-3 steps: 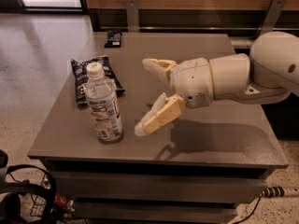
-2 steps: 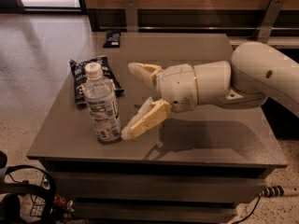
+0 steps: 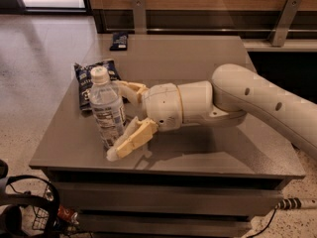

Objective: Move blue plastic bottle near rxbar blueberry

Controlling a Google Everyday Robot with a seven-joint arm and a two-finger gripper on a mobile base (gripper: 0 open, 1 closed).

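The blue plastic bottle (image 3: 106, 108), clear with a white cap and a printed label, stands upright near the table's front left. My gripper (image 3: 118, 119) is open around it from the right: one cream finger (image 3: 130, 139) lies in front of the bottle's base, the other passes behind its body. The rxbar blueberry (image 3: 119, 40), a small flat dark blue wrapper, lies at the table's far edge, well behind the bottle.
A crinkled dark blue chip bag (image 3: 92, 80) lies flat just behind and left of the bottle. The grey table (image 3: 208, 152) has a wooden wall and metal brackets behind it. A wire basket (image 3: 29, 209) sits on the floor at the front left.
My gripper has moved left across the table, from a gap beside the bottle to having its open fingers on either side of it. The bottle has not moved.
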